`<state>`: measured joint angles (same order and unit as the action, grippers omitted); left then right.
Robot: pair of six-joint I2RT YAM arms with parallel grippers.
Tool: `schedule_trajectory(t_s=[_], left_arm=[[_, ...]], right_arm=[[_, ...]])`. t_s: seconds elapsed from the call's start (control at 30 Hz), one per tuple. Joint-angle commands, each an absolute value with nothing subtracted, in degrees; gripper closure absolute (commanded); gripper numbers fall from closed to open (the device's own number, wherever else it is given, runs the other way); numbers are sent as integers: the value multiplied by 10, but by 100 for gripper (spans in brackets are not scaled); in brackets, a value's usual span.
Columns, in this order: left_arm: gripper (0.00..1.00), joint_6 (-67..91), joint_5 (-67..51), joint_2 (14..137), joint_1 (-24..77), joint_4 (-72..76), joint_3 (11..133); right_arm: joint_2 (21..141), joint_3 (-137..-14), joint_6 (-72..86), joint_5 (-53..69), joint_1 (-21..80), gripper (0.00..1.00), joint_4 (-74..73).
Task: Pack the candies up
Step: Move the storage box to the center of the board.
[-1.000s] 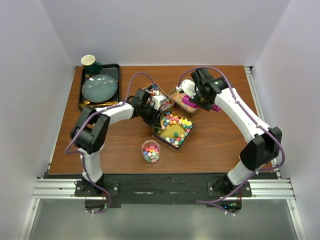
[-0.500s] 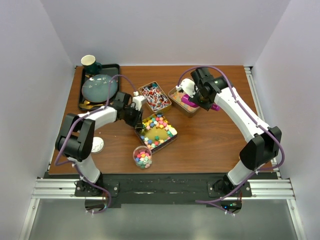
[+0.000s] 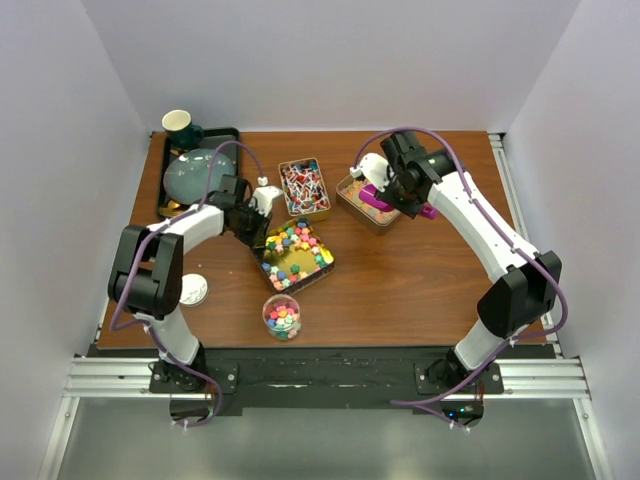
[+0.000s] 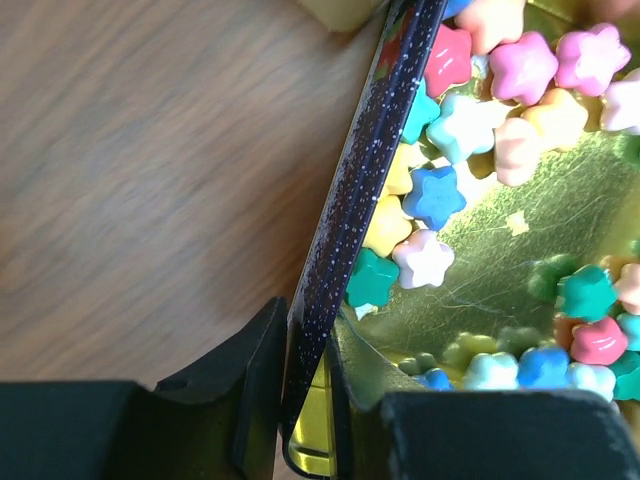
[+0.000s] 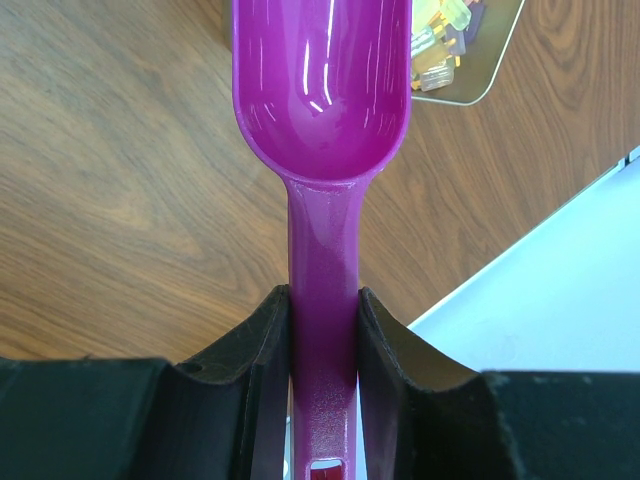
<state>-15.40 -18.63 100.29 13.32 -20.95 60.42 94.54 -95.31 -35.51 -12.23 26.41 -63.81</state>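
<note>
Tabletop of brown wood [image 3: 420, 280] carries everything. One black rectangular tray [image 3: 228, 140] lies out past the left gripper [image 4: 305, 340], on its outer side, bearing one grey-blue domed bowl [image 3: 195, 175] and one dark green mug [image 3: 178, 122]. Three open metal tins sit between the two grippers. The left gripper pinches the dark sparkly side wall of the gold-lined square tin [image 4: 350, 200], one finger outside and one inside. Star-shaped multicolour candies [image 4: 435, 195] lie loose just inside that wall. Just beyond this tin, a second rectangular tin [image 3: 324, 208] holds red-white-blue wrapped candies [image 3: 305, 188]. The right gripper [image 5: 322, 310] is clamped on the handle of one purple plastic scoop [image 5: 320, 90], whose bowl reaches ahead of the fingers. The third tin [image 5: 472, 88], with orange-yellow gummy candies [image 5: 440, 55], lies at the scoop's tip. One clear round cup [image 3: 281, 316] of mixed candies stands on the near side of the left gripper. One small white round lid [image 3: 193, 290] lies near the cup, toward that arm's base.
</note>
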Motion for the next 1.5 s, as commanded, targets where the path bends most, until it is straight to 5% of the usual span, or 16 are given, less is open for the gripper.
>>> schedule_trajectory(t_s=[0.0, 0.53, 0.83, 1.07, 1.47], left_arm=[[77, -206, -137, 1005, 96, -250, 636], [78, -280, -112, 995, 7, -291, 652], [43, -227, -162, 929, 52, -293, 800], [44, -64, -216, 1096, 138, -292, 1009], [43, -4, -183, 1307, 255, -181, 1224]], right_arm=[[943, -975, -345, -114, 266, 100, -630], [958, -995, -345, -118, 265, 100, -633], [930, -968, -317, -142, 256, 100, -607], [939, -986, -243, -156, 192, 100, -581], [905, -937, -236, -147, 146, 100, -583]])
